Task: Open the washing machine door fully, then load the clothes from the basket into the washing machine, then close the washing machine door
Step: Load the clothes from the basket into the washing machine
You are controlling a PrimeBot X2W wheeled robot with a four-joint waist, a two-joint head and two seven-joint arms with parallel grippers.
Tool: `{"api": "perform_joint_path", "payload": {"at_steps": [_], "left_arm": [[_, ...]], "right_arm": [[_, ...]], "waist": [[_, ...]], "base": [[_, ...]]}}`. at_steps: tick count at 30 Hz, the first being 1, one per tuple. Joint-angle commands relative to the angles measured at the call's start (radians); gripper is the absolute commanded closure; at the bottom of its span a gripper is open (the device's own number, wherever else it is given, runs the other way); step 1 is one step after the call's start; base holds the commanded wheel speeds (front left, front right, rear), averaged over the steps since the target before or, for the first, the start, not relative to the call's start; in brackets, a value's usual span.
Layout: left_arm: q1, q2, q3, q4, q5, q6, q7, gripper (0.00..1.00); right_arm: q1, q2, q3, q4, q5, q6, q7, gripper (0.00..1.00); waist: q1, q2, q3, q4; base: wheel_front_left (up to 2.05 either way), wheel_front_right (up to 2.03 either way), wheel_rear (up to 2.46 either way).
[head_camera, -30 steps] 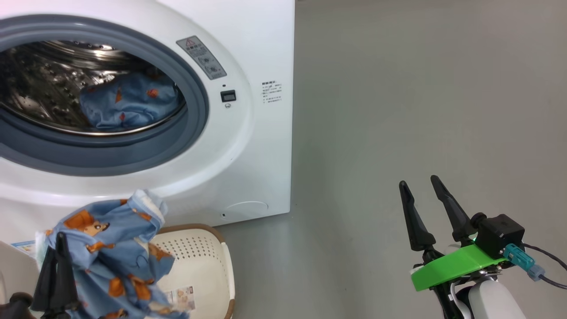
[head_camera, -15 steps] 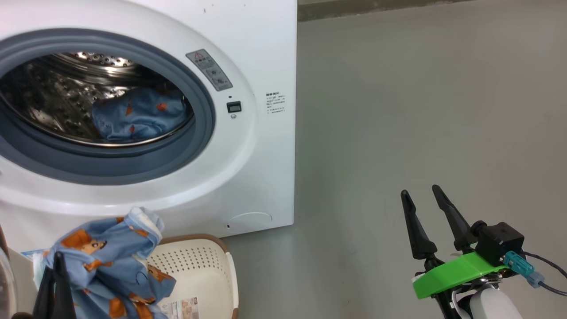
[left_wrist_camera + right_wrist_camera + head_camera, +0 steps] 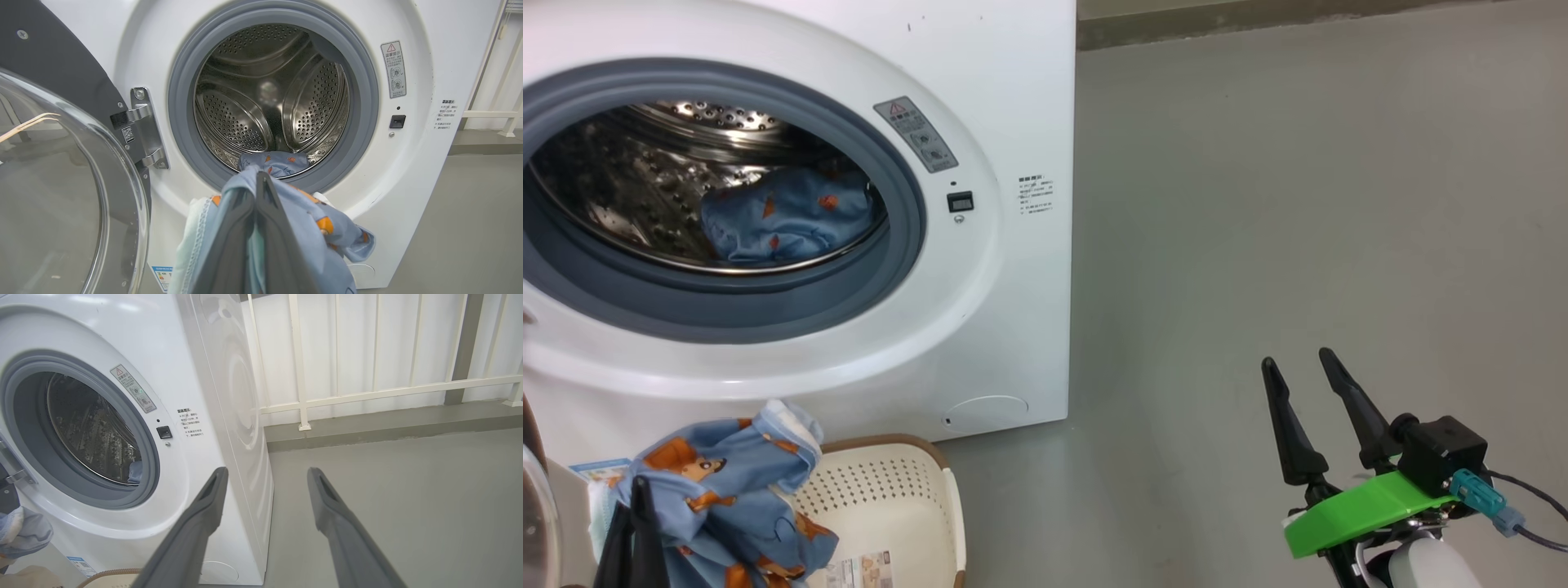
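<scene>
Left claw (image 3: pixel 261 181) clamps blue garment (image 3: pixel 327 222) below washing machine (image 3: pixel 412 171) opening. Cloth judged soft, light, limp; best held at bunched fold. Right claw (image 3: pixel 1297 361) open, empty, right of washing machine.

The washing machine (image 3: pixel 1013 98) casing is finished in white. Its gasket (image 3: pixel 903 245) is coloured grey-blue, and its drum (image 3: pixel 229 118) is bare steel, perforated throughout. The clothes (image 3: pixel 719 490) are printed light blue with orange-brown patches (a cartoon face is included in the print). The basket (image 3: pixel 882 490) is moulded in cream-white, perforated, and edged with a brown rim. The floor (image 3: pixel 1298 204) is rendered plain grey.
</scene>
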Motion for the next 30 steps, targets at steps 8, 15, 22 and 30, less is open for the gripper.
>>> {"api": "perform_joint_path", "payload": {"at_steps": [8, 15, 22, 30], "left_arm": [[-0.043, 0.013, 0.021, -0.021, -0.024, 0.009, -0.012, 1.00], [-0.125, 0.013, 0.023, -0.013, -0.014, -0.010, -0.012, 1.00], [-0.238, 0.014, 0.019, 0.009, -0.001, -0.031, -0.012, 1.00], [-0.411, 0.042, 0.029, 0.052, 0.003, -0.046, -0.012, 1.00]], "right_arm": [[-0.007, 0.001, 0.024, -0.034, -0.003, 0.002, -0.005, 0.00], [-0.023, 0.001, 0.015, -0.053, 0.000, 0.002, -0.005, 0.00], [-0.049, 0.001, 0.011, -0.073, 0.005, 0.002, -0.005, 0.00], [-0.086, 0.001, 0.013, -0.088, 0.003, 0.002, -0.005, 0.00]], "waist": [[0.0000, 0.0000, 0.051, 0.003], [0.0000, 0.0000, 0.143, 0.000], [0.0000, 0.0000, 0.231, -0.006], [0.0000, 0.0000, 0.317, -0.013]], "base": [[0.00, 0.00, 0.00], [0.00, 0.00, 0.00], [0.00, 0.00, 0.00], [0.00, 0.00, 0.00]]}}
